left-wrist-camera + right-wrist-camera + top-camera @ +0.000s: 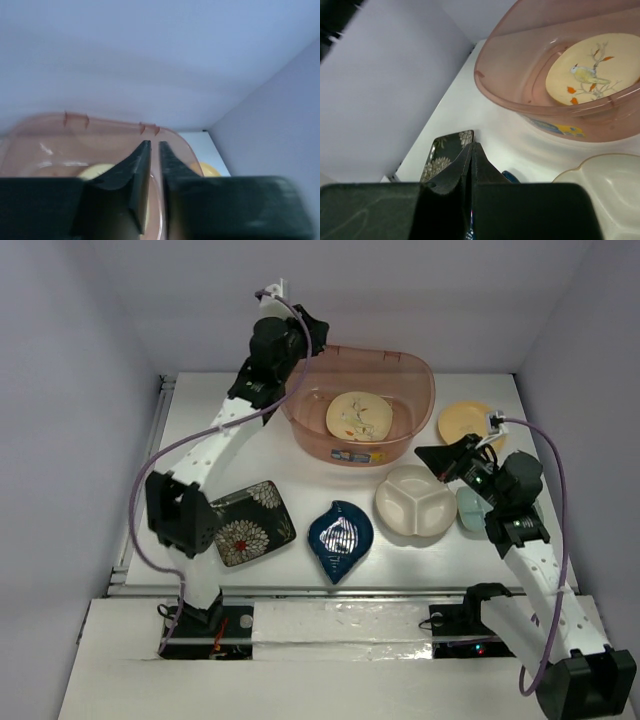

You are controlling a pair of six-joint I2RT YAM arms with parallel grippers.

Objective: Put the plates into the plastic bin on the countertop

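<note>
The plastic bin [362, 390] stands at the back middle of the countertop [200, 430], with the cream branch plate [359, 416] lying in it. In front lie the black floral plate [250, 523], the blue leaf plate [340, 538] and the white three-section plate [415, 500]. The pale green plate [468, 510] shows partly under my right arm. The yellow plate [466, 420] lies right of the bin. My left gripper [312, 333] hovers over the bin's back left rim, jaws closed to a thin slit, nothing seen held. My right gripper [430, 455] is shut and empty above the white plate's back edge.
A metal rail [160, 440] runs along the left edge, and grey walls close in the back and both sides. In the right wrist view the bin [510, 65] with its sticker, the cream plate [592, 70] and the black plate [445, 150] lie ahead of my gripper [471, 146].
</note>
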